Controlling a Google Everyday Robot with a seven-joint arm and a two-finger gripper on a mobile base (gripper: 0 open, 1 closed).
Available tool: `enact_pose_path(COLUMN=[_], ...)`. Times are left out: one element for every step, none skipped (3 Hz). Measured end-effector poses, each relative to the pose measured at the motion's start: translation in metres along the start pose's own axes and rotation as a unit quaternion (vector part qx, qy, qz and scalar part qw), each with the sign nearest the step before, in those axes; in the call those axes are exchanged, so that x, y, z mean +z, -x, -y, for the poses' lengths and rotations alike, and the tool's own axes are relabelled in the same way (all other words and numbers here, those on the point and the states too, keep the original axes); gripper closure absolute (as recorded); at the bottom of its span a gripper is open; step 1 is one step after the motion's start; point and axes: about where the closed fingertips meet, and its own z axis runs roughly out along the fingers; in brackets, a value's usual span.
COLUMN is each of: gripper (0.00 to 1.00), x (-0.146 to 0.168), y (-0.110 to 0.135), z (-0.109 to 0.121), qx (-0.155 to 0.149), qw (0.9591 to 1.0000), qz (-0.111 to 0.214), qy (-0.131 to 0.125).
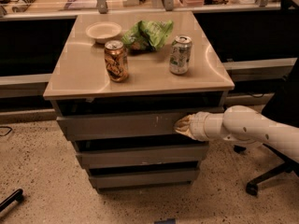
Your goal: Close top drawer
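Status: closing in hand, not complete.

The top drawer (120, 124) sits directly under the worktop (140, 78) of the grey cabinet. Its front stands proud towards the near side, with a dark gap showing between its upper edge and the worktop, so it is judged partly open by a modest amount.

The gripper (183, 126) is at the right part of the drawer front, tip touching the panel. The fingers are drawn together to a blunt point and hold nothing; the contact reads as a push.

The two lower drawers (140, 157) sit further back.

On the worktop stand a brown can (116, 60), a silver can (180, 55), a green bag (148, 34) and a bowl (103, 31), all upright or settled.

Remaining: the front must travel back until the gap closes.
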Motion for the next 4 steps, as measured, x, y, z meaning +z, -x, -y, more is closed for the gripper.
enact_pose_path(gripper=[1.00, 1.00, 1.00, 0.81], x=[-0.007, -0.037, -0.072, -0.074], y=[0.004, 0.019, 0.036, 0.039], z=[-0.009, -0.040, -0.071, -0.077], qx=[0.007, 0.027, 0.046, 0.044], qw=[0.9997, 0.9962, 0.9900, 0.9882], qz=[0.010, 0.028, 0.040, 0.044], qy=[0.021, 0.079, 0.127, 0.140])
